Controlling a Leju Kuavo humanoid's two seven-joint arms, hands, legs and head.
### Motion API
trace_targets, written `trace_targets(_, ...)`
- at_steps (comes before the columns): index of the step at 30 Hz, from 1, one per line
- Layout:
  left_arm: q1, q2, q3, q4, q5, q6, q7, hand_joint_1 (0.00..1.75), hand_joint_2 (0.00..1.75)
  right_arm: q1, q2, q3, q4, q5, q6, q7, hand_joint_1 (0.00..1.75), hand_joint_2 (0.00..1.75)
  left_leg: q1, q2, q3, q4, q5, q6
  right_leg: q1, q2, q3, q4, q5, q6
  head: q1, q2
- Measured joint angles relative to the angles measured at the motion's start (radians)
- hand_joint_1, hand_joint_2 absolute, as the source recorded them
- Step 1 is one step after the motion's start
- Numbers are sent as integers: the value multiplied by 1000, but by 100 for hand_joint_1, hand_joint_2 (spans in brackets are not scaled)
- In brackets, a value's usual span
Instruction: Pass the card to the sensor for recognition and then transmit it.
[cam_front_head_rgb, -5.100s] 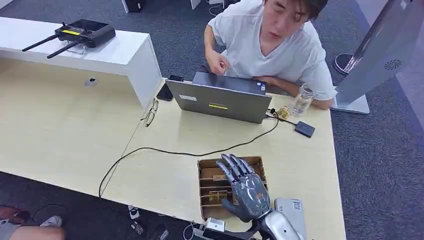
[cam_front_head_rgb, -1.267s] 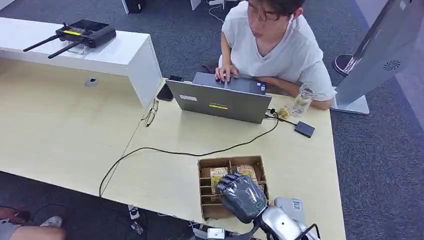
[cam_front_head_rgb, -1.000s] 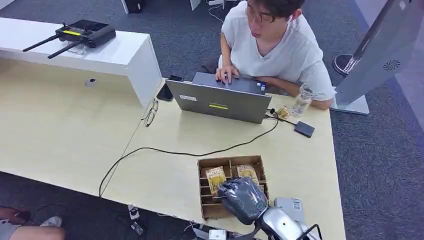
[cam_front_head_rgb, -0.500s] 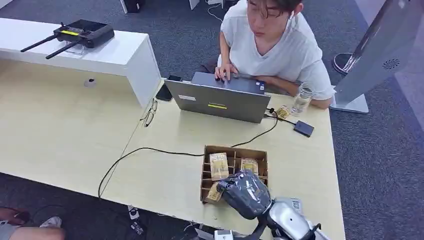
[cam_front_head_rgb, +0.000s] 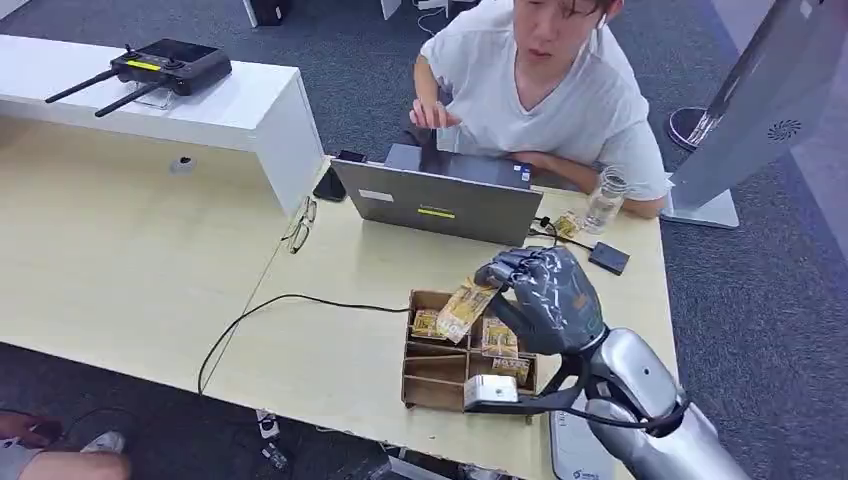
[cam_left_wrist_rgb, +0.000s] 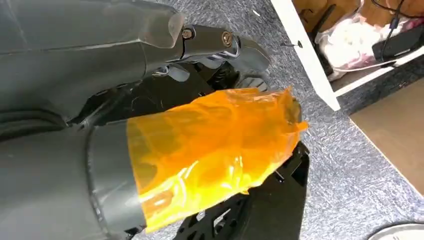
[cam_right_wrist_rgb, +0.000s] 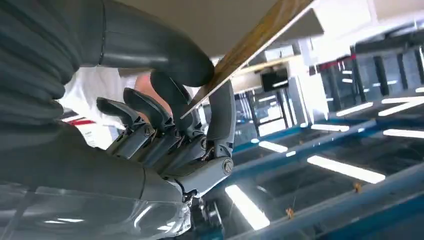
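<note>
Since a moment ago: right hand (cam_front_head_rgb: 545, 297) has come up out of the cardboard tray (cam_front_head_rgb: 432, 380), lifting a card (cam_front_head_rgb: 463, 308).
Card: pinched between thumb and fingers (cam_right_wrist_rgb: 172, 95), hanging over the tray's far left corner.
Doing it well: keep the pinch firm, carry it flat toward the sensor, likely the small black box (cam_front_head_rgb: 608, 258) far right.
Left hand (cam_left_wrist_rgb: 125, 150): orange film wraps it; can't tell its fingers' state.
Hard to see: card face.

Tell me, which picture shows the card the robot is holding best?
The head view: the card shows whole, held by the right hand above the box. The right wrist view shows its edge; the left wrist view looks at floor.
</note>
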Motion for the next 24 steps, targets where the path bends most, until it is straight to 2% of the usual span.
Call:
trace_targets(16,0,0,1,0,10,2,0,0,0,-18,0,-29,-41,-2,6,7,175,175,0,0,0,0,0,0,0,0,0,0,0,0,0,0)
trace_targets(19,-1,0,3,0,25,4,0,0,0,-28,7,-36,-39,6,7,28,175,175,0,0,0,0,0,0,0,0,0,0,0,0,0,0)
trace_targets(24,-2,0,12,0,70,16,9,0,0,-53,47,-62,-14,50,-1,94,175,175,0,0,0,0,0,0,0,0,0,1,0,0,0,0)
